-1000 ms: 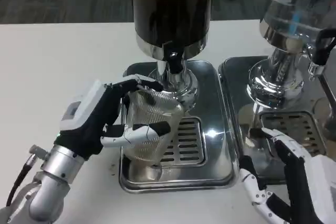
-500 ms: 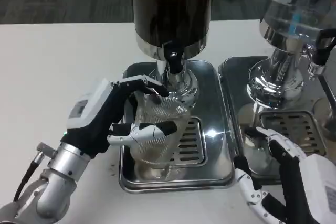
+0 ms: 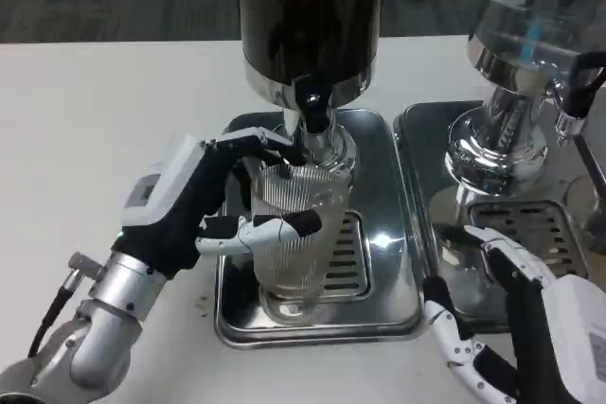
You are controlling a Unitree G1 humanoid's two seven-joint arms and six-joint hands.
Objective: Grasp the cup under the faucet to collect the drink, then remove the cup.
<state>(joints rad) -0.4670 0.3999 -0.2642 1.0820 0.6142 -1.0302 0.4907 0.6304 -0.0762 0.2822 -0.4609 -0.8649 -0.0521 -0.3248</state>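
Head view showed the left hand [image 3: 204, 201] with fingers wrapped round the cup [image 3: 298, 229], which it needed to hold straight up under the faucet [image 3: 312, 106].

Silver forearms, white-backed black-fingered hands

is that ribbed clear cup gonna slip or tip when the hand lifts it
Probably rigid: the cup keeps its shape in the left hand. Its ribbed wall likely helps grip. It looks empty, so likely light, and tall and narrow enough to tip on the tray if nudged.
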